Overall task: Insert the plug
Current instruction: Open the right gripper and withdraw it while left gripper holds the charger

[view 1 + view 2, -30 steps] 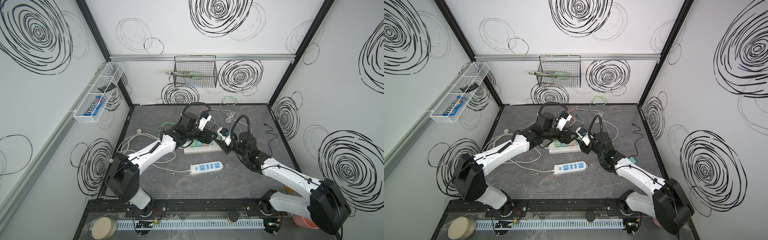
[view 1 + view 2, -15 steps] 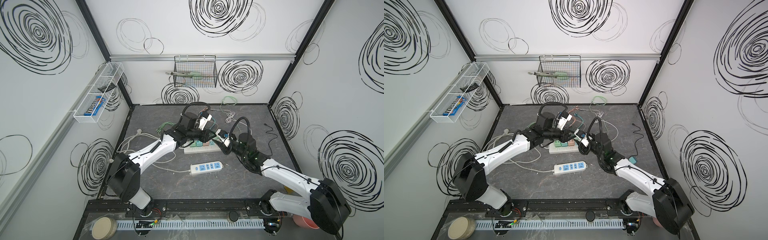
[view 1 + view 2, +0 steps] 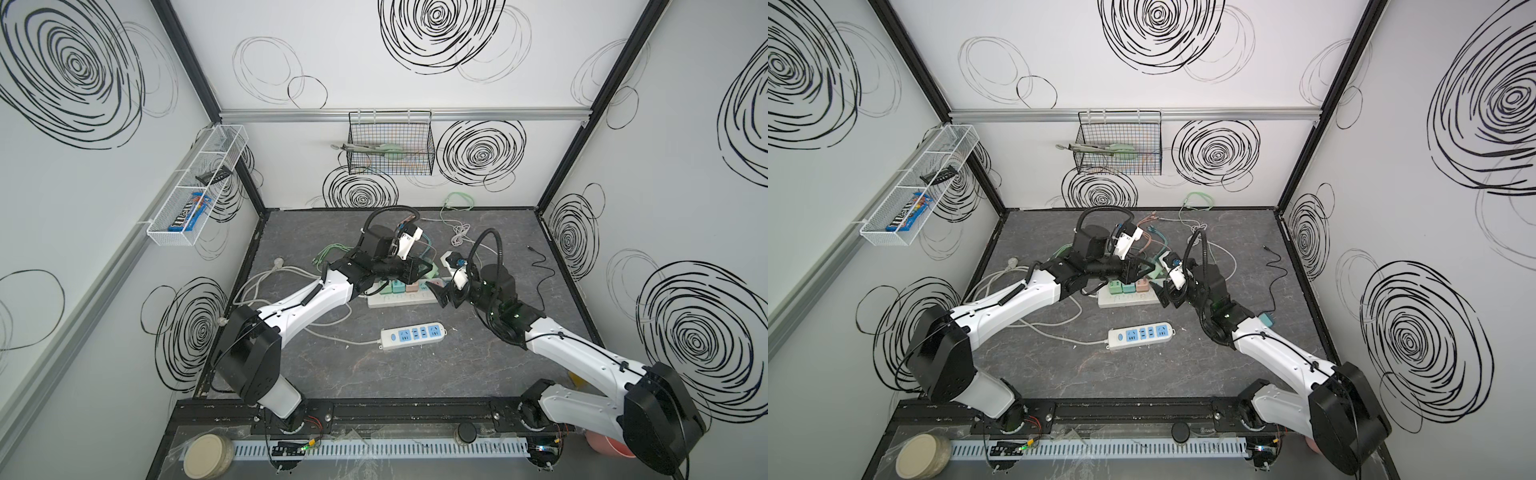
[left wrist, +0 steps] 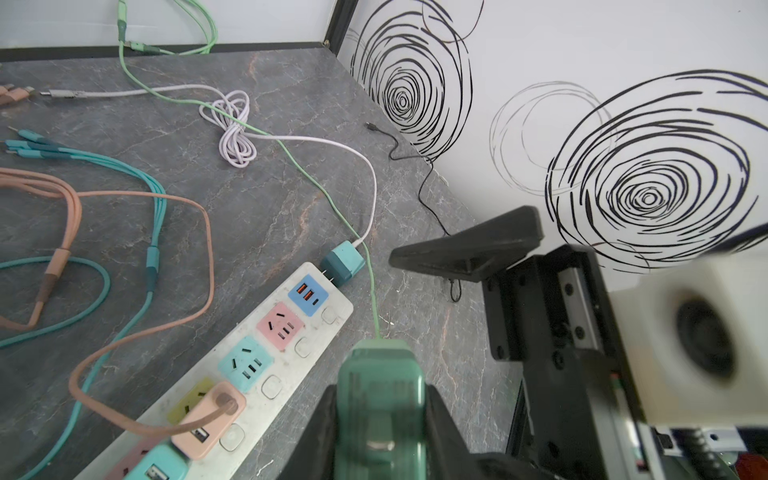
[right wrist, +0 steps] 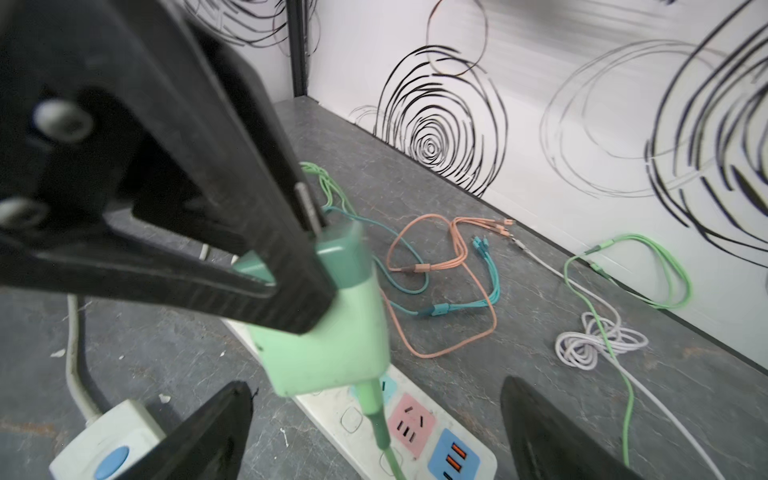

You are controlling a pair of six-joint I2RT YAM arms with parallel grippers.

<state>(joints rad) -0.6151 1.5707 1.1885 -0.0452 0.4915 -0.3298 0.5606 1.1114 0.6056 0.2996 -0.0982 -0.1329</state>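
The plug (image 4: 380, 374) is a pale green charger block with a green cable. My left gripper (image 4: 380, 415) is shut on it, one finger on each side. It hangs high above the right end of the white power strip (image 4: 286, 361), which has coloured sockets. In both top views the plug (image 3: 432, 272) (image 3: 1154, 272) sits between the two grippers over the strip (image 3: 399, 297) (image 3: 1129, 300). My right gripper (image 5: 378, 399) is open wide; the plug (image 5: 328, 345) hangs clear of its fingers. The left fingers (image 5: 232, 216) clamp the block's upper end.
A pink charger (image 4: 208, 419) is plugged into the strip, and a teal charger (image 4: 343, 264) lies at its end. Orange (image 5: 440, 266), teal and white cables (image 4: 235, 137) lie behind. A second strip with blue sockets (image 3: 411, 336) lies nearer the front. A thin black cable (image 3: 540, 270) runs at the right.
My left gripper closed on the green plug. My right gripper, which held the plug before, opened wide, let it go and backed off slightly.
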